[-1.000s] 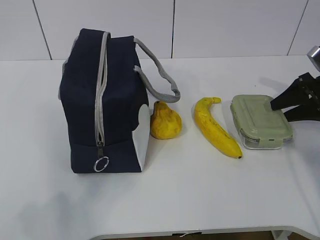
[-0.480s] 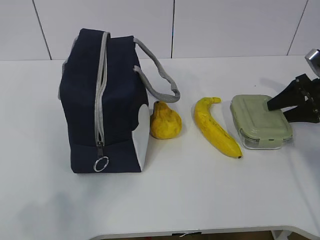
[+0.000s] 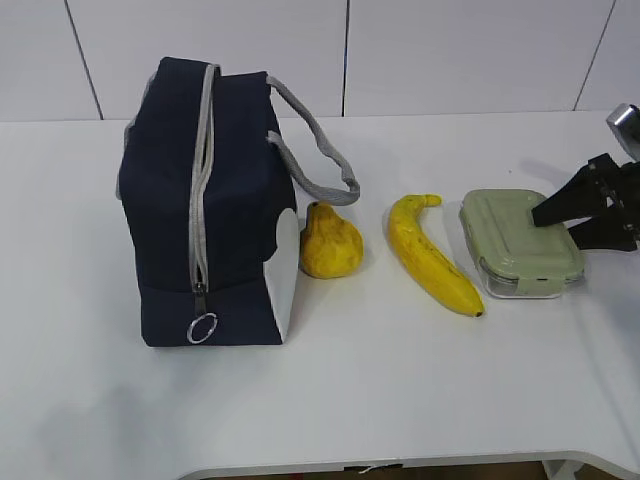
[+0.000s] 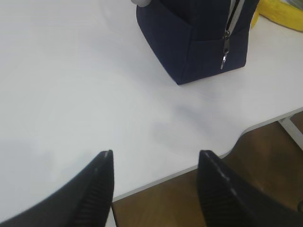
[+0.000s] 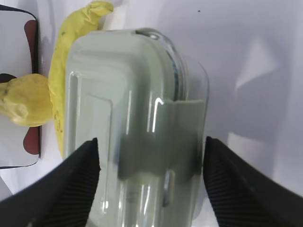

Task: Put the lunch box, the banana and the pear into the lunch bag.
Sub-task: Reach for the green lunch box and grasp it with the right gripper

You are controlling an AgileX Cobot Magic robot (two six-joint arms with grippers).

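Where jaws gape: lunch box (image 5: 137,127) between.

The zipped navy lunch bag (image 3: 210,205) stands left; rightward lie the pear (image 3: 330,242), the banana (image 3: 432,258), and the green-lidded lunch box (image 3: 520,243).

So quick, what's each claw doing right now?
Left gripper: open, holding nothing, above bare table.
Right gripper: open, fingers either side of the lunch box, not gripping it.

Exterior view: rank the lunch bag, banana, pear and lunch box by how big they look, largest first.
1. lunch bag, largest by far
2. lunch box
3. banana
4. pear, smallest
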